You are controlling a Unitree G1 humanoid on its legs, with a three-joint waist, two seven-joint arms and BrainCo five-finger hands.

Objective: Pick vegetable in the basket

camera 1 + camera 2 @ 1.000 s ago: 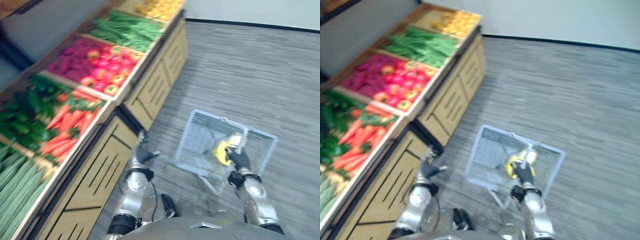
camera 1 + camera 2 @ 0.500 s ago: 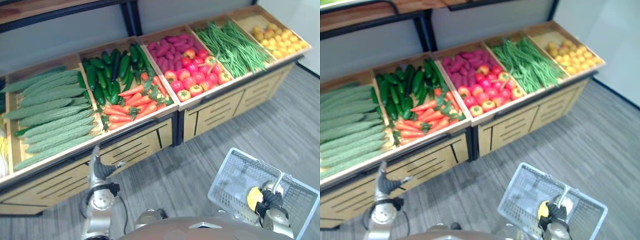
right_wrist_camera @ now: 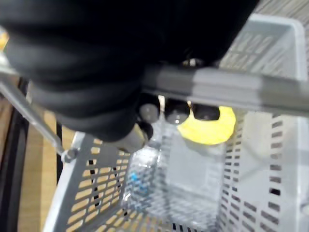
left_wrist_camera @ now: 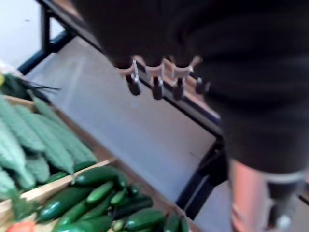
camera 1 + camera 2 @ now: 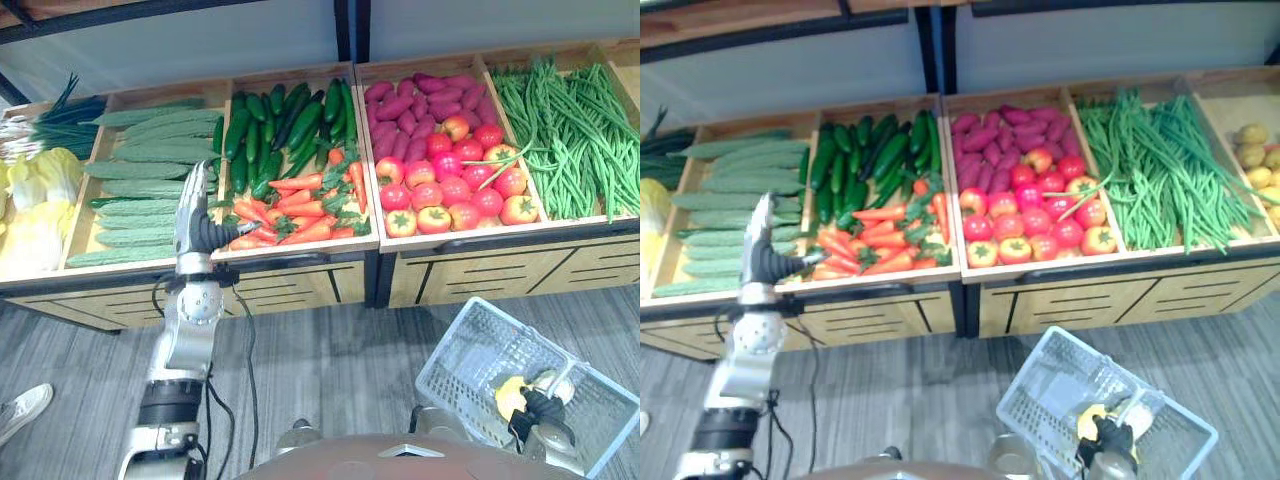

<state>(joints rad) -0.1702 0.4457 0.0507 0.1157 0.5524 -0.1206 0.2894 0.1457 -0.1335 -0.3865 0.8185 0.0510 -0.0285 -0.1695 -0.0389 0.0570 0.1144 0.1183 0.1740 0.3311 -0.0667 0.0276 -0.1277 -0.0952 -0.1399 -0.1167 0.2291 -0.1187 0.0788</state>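
Note:
A wooden produce stand holds ridged green gourds, dark cucumbers, carrots, purple sweet potatoes, tomatoes and green beans. My left hand is raised at the stand's front edge, between the gourds and the carrots, fingers straight and holding nothing. At the lower right my right hand is curled round the grey handle of a pale plastic basket. The basket holds a yellow item and a clear packet.
Pale cabbages and spring onions fill the far left bin; yellowish potatoes lie at the far right. A dark upright post rises behind the stand. A person's white shoe shows on the grey floor at the lower left.
The camera has swung to face the stand squarely. My left hand has risen from below the stand's front to its edge by the carrots. My right hand keeps hold of the basket handle.

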